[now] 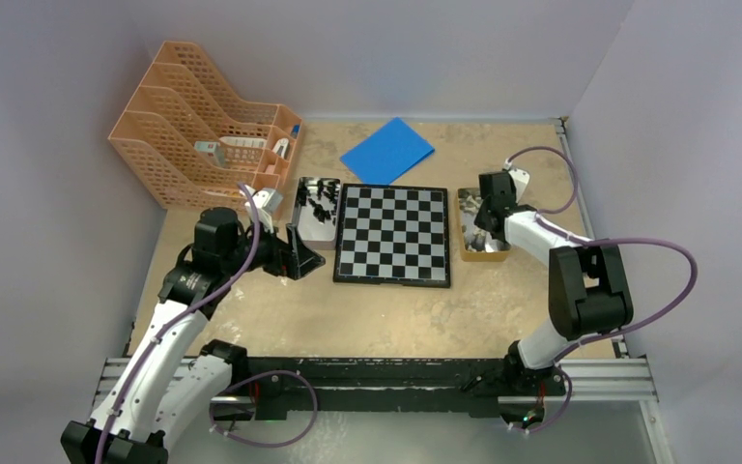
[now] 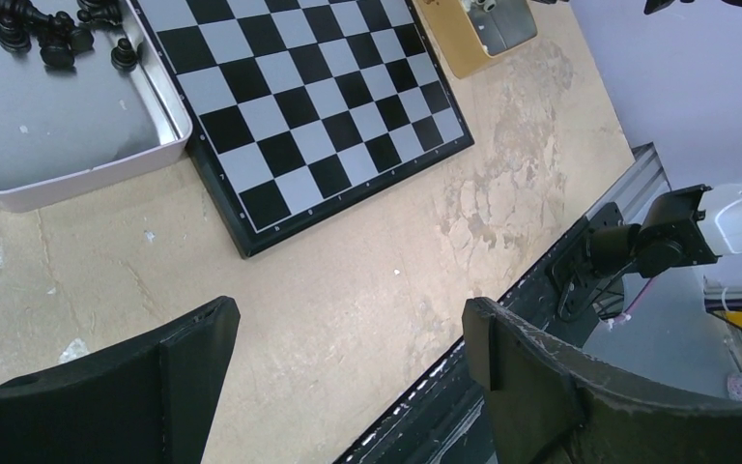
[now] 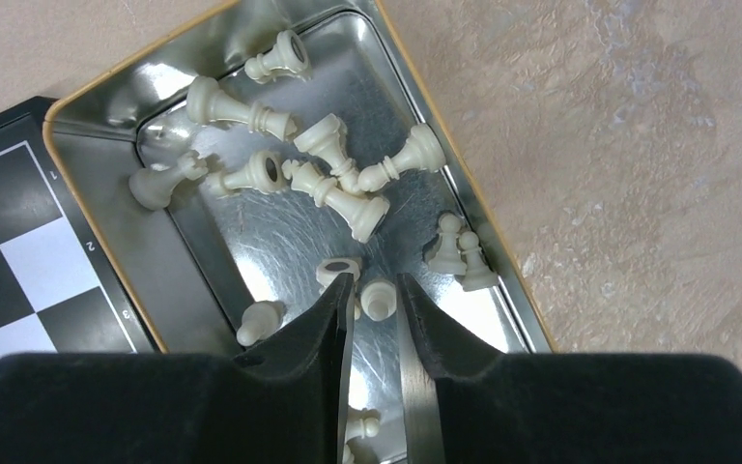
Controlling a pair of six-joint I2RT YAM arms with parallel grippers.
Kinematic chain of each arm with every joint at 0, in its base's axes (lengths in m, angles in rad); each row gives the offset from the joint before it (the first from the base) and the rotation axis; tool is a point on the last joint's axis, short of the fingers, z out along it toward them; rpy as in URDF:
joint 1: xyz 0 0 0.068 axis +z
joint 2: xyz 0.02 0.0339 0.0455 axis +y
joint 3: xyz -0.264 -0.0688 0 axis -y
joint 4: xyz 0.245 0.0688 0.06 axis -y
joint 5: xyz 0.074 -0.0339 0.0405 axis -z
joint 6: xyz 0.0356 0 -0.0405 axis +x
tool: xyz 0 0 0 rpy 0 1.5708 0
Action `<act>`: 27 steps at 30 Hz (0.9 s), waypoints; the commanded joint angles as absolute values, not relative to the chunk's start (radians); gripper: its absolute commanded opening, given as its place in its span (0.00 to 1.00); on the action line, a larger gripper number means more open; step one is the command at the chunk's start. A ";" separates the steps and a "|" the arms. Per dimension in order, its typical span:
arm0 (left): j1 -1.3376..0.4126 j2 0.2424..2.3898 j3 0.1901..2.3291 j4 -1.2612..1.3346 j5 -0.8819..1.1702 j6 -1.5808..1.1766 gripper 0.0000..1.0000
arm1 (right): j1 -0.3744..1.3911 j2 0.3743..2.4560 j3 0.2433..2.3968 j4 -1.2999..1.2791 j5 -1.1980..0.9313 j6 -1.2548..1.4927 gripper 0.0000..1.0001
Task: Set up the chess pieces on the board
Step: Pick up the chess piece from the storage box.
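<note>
The jaws of the right gripper [image 3: 374,282] are being held narrow, down inside a gold-rimmed tin [image 3: 106,97]. A small cream pawn [image 3: 378,302] is being framed between the two fingertips. The finger on the right is being seen right against it. Whether the other finger is also touching cannot be told, so a firm grip is not being shown. A second cream piece, base up, is being partly hidden just behind the tip of the left finger. The other cream chess pieces [image 3: 333,179] are being seen lying on their sides beyond the fingertips, with two pawns just off to the right of the jaws. A corner of the board [image 3: 19,251] is being shown to the left of the jaws, just beside the tin.

The jaws of the left gripper [image 2: 348,338] are being held wide apart, and the bare table [image 2: 348,290] and the dark rail at its edge are being seen between them. The board is being viewed ahead of these jaws. A pale tray [image 2: 77,179] with black chess pieces [image 2: 48,34] is being seen ahead and to the left, beside the board.
</note>
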State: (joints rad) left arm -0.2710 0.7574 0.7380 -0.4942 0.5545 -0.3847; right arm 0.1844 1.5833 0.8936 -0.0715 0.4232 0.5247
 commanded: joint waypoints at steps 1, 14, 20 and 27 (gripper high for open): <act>-0.278 0.762 0.737 -0.455 0.581 -0.401 0.87 | 0.173 1.590 0.919 -0.012 0.385 0.519 0.25; -0.282 0.752 0.736 -0.453 0.583 -0.400 0.86 | 0.169 1.608 0.905 -0.020 0.398 0.514 0.26; -0.282 0.762 0.738 -0.454 0.585 -0.399 0.86 | 0.169 1.609 0.890 -0.026 0.422 0.511 0.29; -0.282 0.759 0.738 -0.455 0.579 -0.399 0.86 | 0.169 1.621 0.887 -0.011 0.417 0.504 0.32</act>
State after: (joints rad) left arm -0.2775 0.7647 0.7380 -0.4881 0.5690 -0.3847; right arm 0.1719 1.6165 0.8917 -0.0383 0.3992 0.5186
